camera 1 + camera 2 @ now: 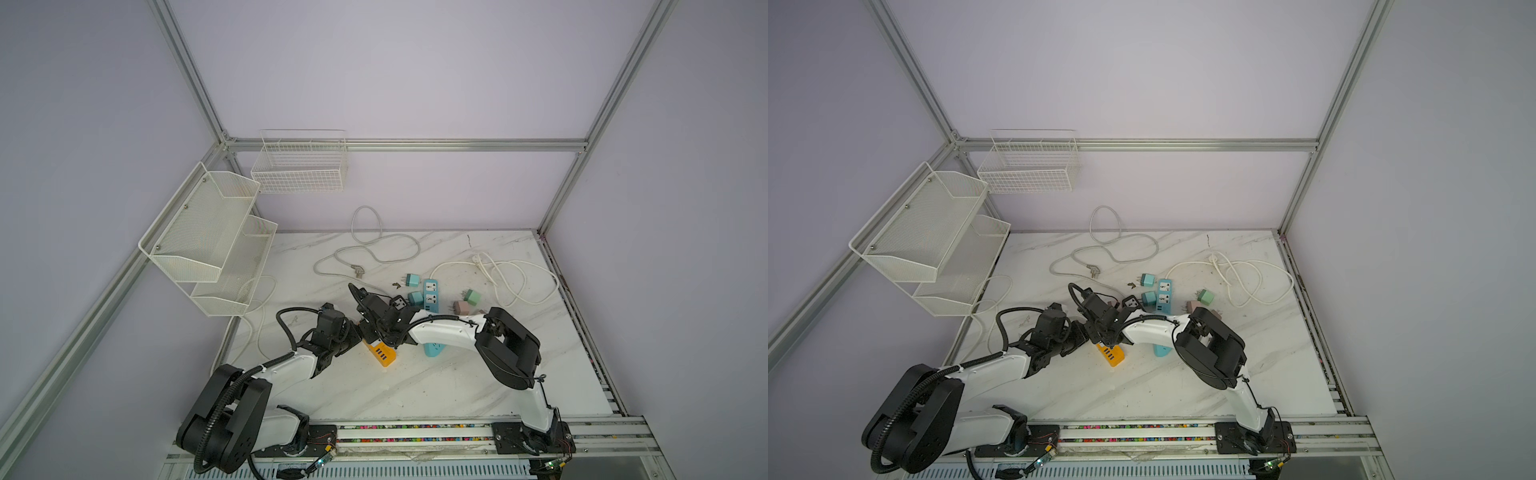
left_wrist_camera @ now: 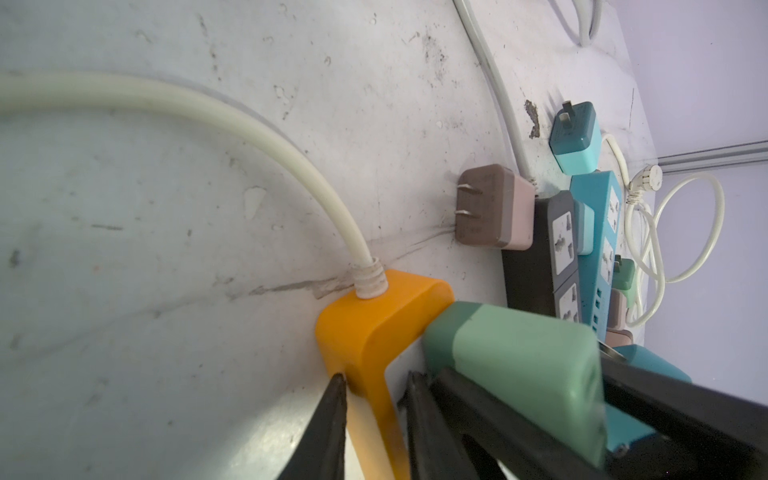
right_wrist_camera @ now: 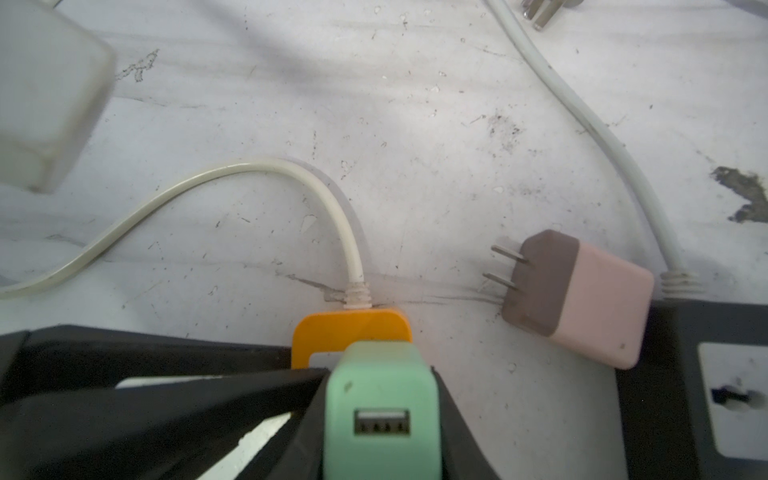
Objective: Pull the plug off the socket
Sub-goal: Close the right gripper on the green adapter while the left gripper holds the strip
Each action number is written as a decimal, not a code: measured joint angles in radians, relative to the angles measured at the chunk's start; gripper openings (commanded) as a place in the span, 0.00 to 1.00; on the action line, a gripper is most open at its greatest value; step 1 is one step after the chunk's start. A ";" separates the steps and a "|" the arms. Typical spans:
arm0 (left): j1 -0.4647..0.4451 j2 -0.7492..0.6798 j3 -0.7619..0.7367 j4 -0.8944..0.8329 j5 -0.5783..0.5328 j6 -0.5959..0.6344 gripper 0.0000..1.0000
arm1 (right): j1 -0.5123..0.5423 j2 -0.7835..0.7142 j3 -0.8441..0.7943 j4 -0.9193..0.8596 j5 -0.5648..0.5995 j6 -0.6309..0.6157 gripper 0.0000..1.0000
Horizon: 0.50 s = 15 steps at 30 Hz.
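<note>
Green plug [image 3: 380,386]: a two-tone mint cube adapter with a USB port on its rear face. Its darker front end is pressed against the white face of the orange socket strip [image 2: 365,328], and its prongs are hidden. The strip is a flat orange bar lying on the table [image 1: 415,395] near the middle, with a white cord [image 3: 232,172] leaving one end.

- Both top views look steeply down from high above the near edge onto the whole marble table [image 1: 415,386].
- The left wrist view sits very close, low beside the orange socket strip [image 2: 365,328].
- The right wrist view, equally near, shares that strip and the green plug [image 3: 380,386].
</note>
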 measured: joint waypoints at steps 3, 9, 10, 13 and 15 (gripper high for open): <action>-0.004 0.000 0.000 0.004 -0.001 0.000 0.24 | -0.013 -0.012 -0.021 0.018 -0.016 0.000 0.12; -0.006 0.001 0.000 0.004 -0.002 0.000 0.24 | 0.010 -0.009 -0.014 0.010 0.011 -0.002 0.12; -0.006 0.000 0.000 0.002 -0.002 -0.001 0.24 | 0.013 -0.007 -0.006 0.000 0.023 -0.001 0.11; -0.008 0.000 0.000 0.002 -0.004 -0.002 0.24 | 0.016 -0.008 0.004 -0.011 0.033 0.000 0.11; -0.008 0.000 0.000 0.003 -0.005 -0.008 0.23 | 0.010 -0.010 0.003 -0.010 0.024 0.004 0.12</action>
